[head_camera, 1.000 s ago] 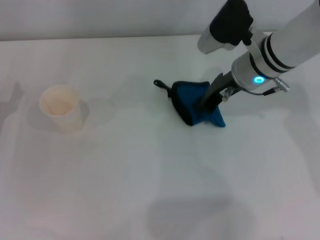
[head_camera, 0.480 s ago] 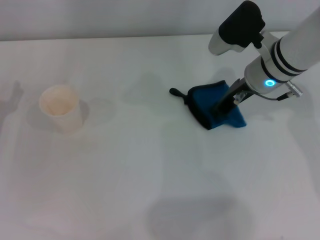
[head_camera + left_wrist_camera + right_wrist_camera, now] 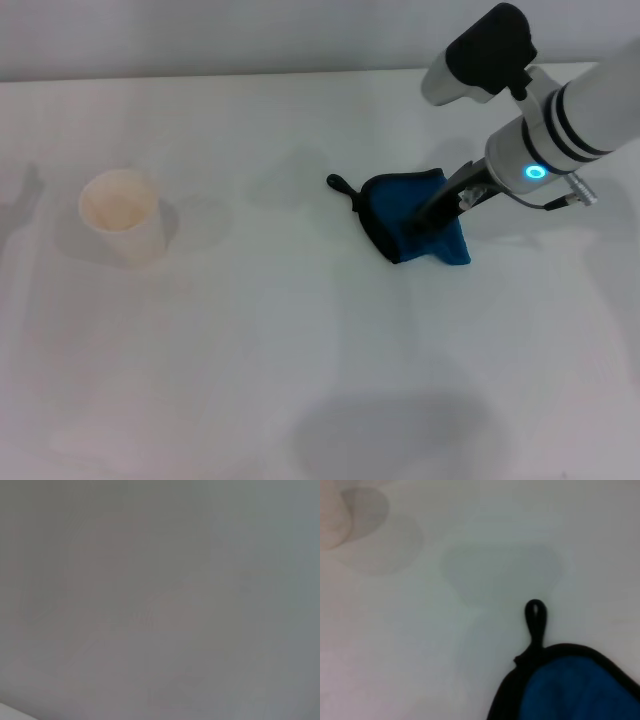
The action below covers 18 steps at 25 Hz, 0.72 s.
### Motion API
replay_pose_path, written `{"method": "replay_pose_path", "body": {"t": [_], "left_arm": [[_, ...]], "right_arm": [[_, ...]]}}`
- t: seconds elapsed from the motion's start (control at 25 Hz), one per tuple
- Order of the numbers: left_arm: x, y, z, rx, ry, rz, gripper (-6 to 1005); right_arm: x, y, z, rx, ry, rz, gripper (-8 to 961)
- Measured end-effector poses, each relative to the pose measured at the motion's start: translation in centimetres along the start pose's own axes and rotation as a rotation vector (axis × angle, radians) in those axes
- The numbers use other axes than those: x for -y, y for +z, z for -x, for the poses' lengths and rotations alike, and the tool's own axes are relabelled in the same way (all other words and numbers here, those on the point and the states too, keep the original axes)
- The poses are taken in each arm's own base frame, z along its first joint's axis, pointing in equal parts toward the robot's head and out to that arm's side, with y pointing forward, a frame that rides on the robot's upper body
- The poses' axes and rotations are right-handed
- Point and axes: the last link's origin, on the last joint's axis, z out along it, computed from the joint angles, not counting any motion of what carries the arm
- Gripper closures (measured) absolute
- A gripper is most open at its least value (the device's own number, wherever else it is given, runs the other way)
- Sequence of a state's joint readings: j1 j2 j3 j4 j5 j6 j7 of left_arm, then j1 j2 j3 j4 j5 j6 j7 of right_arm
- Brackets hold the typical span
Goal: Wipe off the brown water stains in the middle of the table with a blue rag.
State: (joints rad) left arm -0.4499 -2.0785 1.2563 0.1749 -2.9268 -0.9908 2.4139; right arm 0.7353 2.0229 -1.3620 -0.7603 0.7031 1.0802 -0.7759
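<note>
The blue rag (image 3: pixel 405 222), with black trim and a black loop tab (image 3: pixel 338 184), lies bunched on the white table (image 3: pixel 300 340), right of the middle. My right gripper (image 3: pixel 436 211) presses down on it, its dark fingers starting to open on the cloth. The right wrist view shows the rag (image 3: pixel 575 690) and its loop tab (image 3: pixel 535 615) against the white tabletop. No brown water stain shows in any view; only faint grey shadows lie on the table. My left gripper is out of view; its wrist view shows only plain white surface.
A white paper cup (image 3: pixel 122 215) stands upright at the left of the table; its edge shows in the right wrist view (image 3: pixel 330 515). The table's far edge (image 3: pixel 250 76) runs along the back.
My right gripper dragged the rag to the right, then back a little to the left. The cup has not moved.
</note>
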Motion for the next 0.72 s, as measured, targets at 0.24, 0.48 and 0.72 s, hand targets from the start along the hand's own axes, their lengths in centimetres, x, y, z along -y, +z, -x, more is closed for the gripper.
{"method": "replay_pose_path", "body": {"t": [0.24, 0.48, 0.72], "left_arm": [[0.1, -0.1, 0.0, -0.001, 0.001, -0.002, 122], [0.1, -0.1, -0.1, -0.003, 0.002, 0.0, 121], [0.2, -0.3, 0.1, -0.002, -0.002, -0.004, 121]], "right_arm": [[0.7, -1.1, 0.1, 0.063, 0.058, -0.004, 638], [2.5, -3.2, 0.7, 0.281, 0.235, 0.066, 545], [4.8, -6.7, -1.5, 0.762, 0.433, 0.195, 547]]}}
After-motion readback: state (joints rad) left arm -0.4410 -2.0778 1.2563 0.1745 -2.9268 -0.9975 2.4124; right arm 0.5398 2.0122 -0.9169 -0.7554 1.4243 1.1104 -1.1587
